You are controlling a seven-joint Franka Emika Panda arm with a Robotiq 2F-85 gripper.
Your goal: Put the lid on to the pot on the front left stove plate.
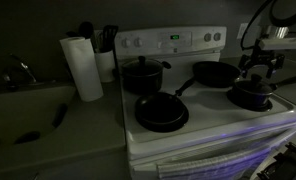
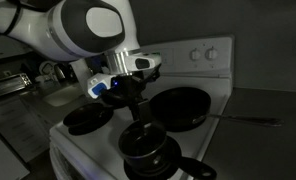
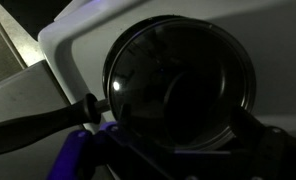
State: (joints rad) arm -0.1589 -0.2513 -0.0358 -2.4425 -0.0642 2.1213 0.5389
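the wrist view alone shows the lid [image 3: 178, 85] close up: glassy and dark-rimmed, it seems to sit on the pot [image 1: 251, 97], with a dark handle [image 3: 48, 120] at its 8 o'clock. in both exterior views the end effector [image 2: 138, 115] hangs right over that pot, which stands at 3 o'clock from the front pan [image 1: 161, 112] on the white cooker [image 1: 203, 135]. the jaws stand wide open, but the light is too dim to tell whether they touch the lid.

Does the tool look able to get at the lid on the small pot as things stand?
Probably yes: the tool hangs right above the lid, which sits on the small pot, and nothing shows between them.
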